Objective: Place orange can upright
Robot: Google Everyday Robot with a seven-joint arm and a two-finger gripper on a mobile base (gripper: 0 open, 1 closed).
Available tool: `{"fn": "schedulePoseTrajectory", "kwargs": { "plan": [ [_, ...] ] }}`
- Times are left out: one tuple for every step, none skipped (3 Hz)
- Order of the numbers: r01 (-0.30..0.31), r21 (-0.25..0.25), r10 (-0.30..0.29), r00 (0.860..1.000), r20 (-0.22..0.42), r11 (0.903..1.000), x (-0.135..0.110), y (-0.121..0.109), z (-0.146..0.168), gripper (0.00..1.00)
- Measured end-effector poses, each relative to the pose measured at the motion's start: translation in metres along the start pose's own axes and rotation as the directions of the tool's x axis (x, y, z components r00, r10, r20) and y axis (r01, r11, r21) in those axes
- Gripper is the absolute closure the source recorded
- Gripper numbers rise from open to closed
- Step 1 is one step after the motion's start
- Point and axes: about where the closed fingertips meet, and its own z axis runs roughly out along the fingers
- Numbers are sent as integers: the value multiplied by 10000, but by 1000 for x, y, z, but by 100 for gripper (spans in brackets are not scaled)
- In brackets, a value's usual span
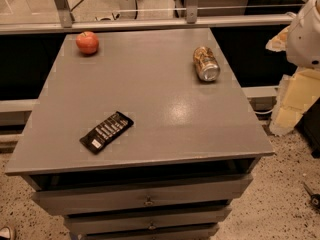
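The orange can (205, 63) lies on its side on the grey table top (150, 84), near the right edge toward the back. Its silver end faces the front. It is orange-gold with dark markings. My gripper is in view. Its fingers and a white rounded part of my arm (306, 34) show at the upper right edge, off the table and to the right of the can.
A red-orange apple (87, 42) sits at the back left of the table. A flat black packet with white print (106, 132) lies at the front left. Drawers (145, 196) are below the table top. A metal rail (150, 23) runs behind the table.
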Motion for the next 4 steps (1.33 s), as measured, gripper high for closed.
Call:
{"fn": "schedulePoseTrajectory", "kwargs": {
  "plan": [
    [0, 2, 0, 10000, 1, 10000, 0, 0, 0, 0],
    [-190, 37, 188, 9989, 421, 9998, -8, -19, 24, 0],
    [-957, 363, 913, 9900, 1076, 9948, -26, -79, 79, 0],
    [-2107, 863, 1962, 9687, 1518, 9737, -46, -147, 124, 0]
  ]
}}
